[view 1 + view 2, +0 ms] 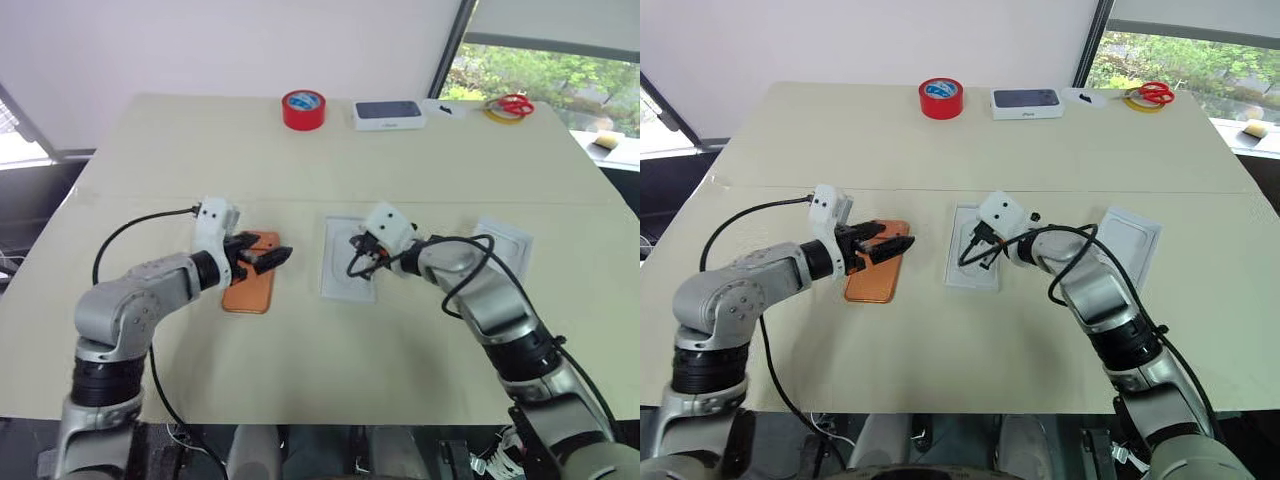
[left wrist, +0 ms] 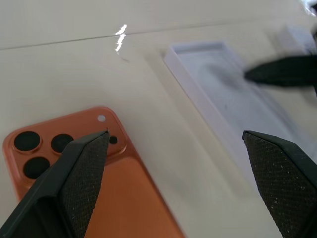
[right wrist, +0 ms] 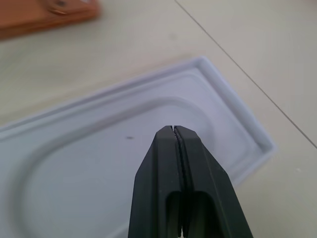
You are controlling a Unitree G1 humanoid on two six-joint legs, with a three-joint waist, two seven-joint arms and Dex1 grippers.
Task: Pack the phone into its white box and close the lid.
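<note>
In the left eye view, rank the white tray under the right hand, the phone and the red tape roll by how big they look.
1. White tray.
2. Phone, partly covered by the left hand, so only roughly.
3. Red tape roll, though it lies farther away.

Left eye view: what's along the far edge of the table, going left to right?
Red tape roll → thick white box with a dark phone picture → red-handled scissors lying on a yellow ring.
</note>
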